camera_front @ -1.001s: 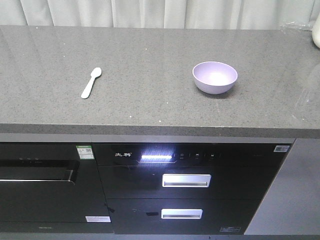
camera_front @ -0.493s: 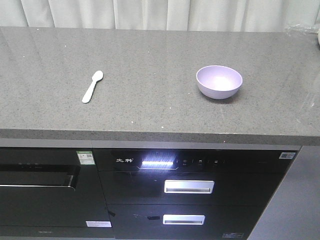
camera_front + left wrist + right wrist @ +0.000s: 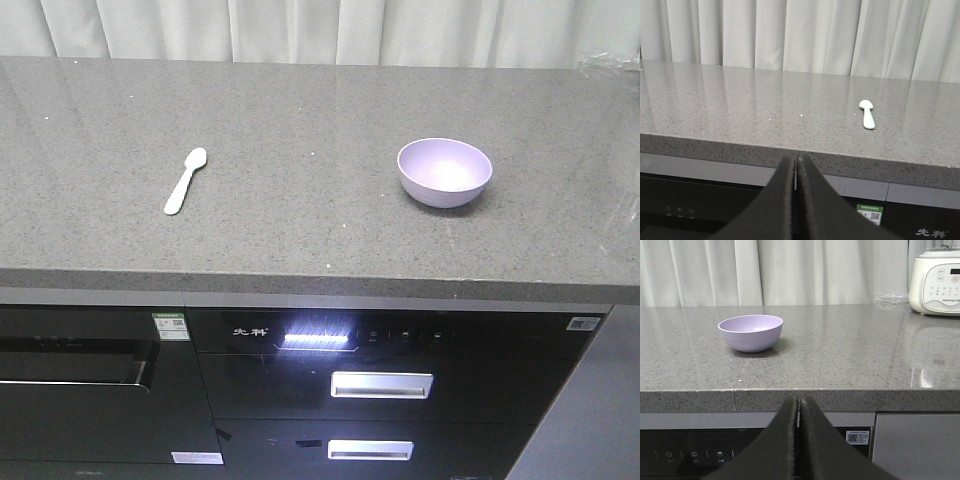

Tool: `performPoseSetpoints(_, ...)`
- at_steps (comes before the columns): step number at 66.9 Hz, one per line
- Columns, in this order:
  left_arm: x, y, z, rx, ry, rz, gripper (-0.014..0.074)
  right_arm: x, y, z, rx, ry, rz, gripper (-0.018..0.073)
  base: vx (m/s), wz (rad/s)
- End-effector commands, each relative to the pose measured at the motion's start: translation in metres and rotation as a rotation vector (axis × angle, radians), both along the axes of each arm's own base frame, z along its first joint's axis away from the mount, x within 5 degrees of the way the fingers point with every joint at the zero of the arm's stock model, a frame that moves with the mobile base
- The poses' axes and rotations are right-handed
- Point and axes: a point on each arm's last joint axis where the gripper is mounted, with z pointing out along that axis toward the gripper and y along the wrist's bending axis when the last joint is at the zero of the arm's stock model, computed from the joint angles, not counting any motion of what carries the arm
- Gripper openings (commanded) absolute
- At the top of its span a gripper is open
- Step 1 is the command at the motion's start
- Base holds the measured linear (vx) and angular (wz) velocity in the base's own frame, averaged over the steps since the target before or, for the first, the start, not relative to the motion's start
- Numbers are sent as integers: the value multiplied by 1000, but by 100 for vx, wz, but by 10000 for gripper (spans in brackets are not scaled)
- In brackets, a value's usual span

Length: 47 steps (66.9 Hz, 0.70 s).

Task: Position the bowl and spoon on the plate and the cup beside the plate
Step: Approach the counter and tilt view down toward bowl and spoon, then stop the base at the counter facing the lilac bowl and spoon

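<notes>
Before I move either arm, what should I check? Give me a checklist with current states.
1. Round pale lavender plastic bowl upright and empty on the grey stone countertop: ok.
2. Small white plastic spoon lying flat, apart from the bowl: ok.
3. Left end effector open for grasping: not ok, shut.
4. Right end effector open: not ok, shut.
5. Plate and cup located: cannot tell, in no view.

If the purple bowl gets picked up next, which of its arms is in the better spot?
Likely the right. The bowl sits just ahead of the right gripper, while the left gripper faces the spoon instead. Both grippers are shut and would need opening first.
</notes>
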Motion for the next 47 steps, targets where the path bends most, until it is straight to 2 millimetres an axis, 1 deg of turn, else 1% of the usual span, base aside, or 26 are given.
performPoseSetpoints(1, 0, -1, 1, -7, -71, -14, -6, 0, 1, 4, -21, -67, 9, -1, 5, 1)
performPoseSetpoints(47, 0, -1, 1, -7, -71, -14, -6, 0, 1, 4, -21, -67, 9, -1, 6, 0)
